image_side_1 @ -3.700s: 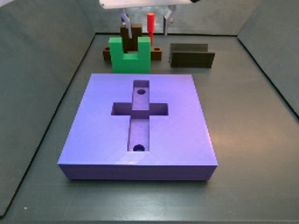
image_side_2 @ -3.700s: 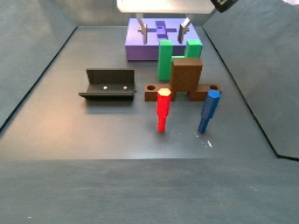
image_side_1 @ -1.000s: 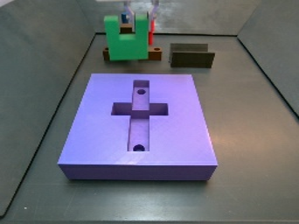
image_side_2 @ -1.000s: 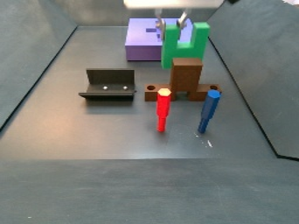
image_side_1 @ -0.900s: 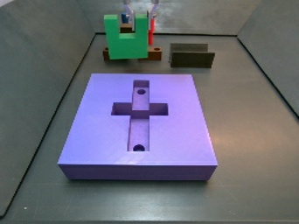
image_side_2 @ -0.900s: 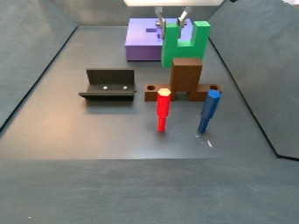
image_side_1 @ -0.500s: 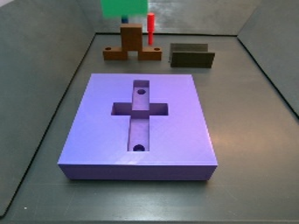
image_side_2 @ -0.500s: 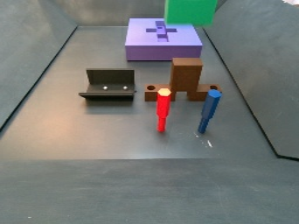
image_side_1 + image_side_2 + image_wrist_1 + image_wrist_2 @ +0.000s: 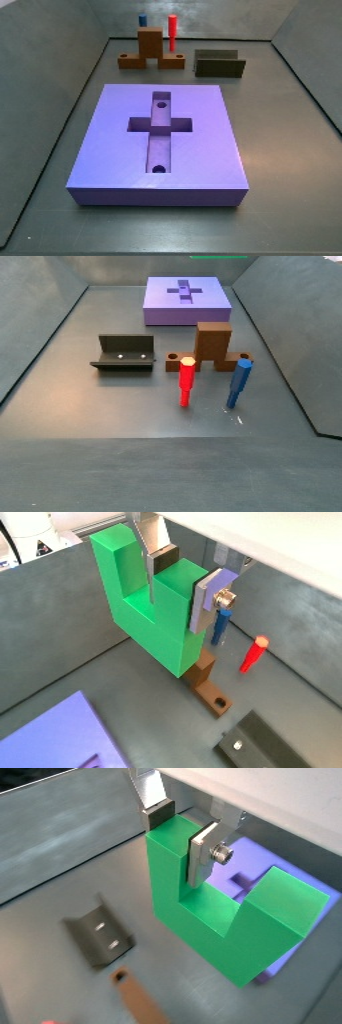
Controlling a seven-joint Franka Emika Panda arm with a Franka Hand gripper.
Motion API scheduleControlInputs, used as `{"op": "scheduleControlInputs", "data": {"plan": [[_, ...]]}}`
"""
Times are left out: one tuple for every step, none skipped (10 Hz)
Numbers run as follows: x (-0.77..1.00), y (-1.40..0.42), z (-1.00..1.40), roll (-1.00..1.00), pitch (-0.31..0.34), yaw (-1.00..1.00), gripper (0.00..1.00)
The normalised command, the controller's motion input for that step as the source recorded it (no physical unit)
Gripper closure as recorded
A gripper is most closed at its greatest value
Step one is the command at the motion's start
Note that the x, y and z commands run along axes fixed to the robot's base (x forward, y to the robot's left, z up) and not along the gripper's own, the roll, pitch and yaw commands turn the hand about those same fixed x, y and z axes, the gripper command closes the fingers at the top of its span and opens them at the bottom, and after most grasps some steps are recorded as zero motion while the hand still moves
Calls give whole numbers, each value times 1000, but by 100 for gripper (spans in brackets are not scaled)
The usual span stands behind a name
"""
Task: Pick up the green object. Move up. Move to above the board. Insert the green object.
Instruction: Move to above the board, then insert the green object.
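In both wrist views my gripper (image 9: 181, 592) (image 9: 183, 836) is shut on one prong of the bright green U-shaped object (image 9: 147, 612) (image 9: 214, 918). It holds the object high above the floor, prongs up. The gripper is above the top edge of both side views; the green object's bottom edge still shows at the top of one. The lavender board (image 9: 160, 140) (image 9: 187, 301) lies flat, its cross-shaped recess and two round holes empty. Part of the board shows in the wrist views (image 9: 54, 737) (image 9: 247, 880), below and beside the held object.
A brown inverted-T block (image 9: 148, 52) (image 9: 211, 346) stands bare on the floor, below the held piece in a wrist view (image 9: 207, 682). A red peg (image 9: 187, 381) and a blue peg (image 9: 239, 383) stand next to it. The dark fixture (image 9: 123, 353) (image 9: 219, 64) stands nearby.
The gripper has lifted the green object off the floor between the brown block and the board and straight up, out of the top of one side view and almost out of the other. Nothing else has moved.
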Motion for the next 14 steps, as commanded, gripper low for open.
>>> {"op": "scheduleControlInputs", "data": {"plan": [[91,-1400,264,80,314,-489,100],[114,-1400,279,82,293,-304,100],[158,-1400,268,17,239,-137,100],[172,-1400,272,16,191,-57,100],[207,-1400,291,10,173,-33,100],[136,-718,153,3,165,-22,100],[87,-229,52,5,143,-8,100],[-100,-126,0,-19,0,0,100],[-6,-77,0,0,0,0,100],[-6,-31,0,0,0,3,100],[-9,-91,0,0,0,6,100],[-14,-206,-177,-43,-43,46,100],[-160,-43,-549,-270,-93,0,100],[-69,-26,-1000,-10,0,91,100]]}}
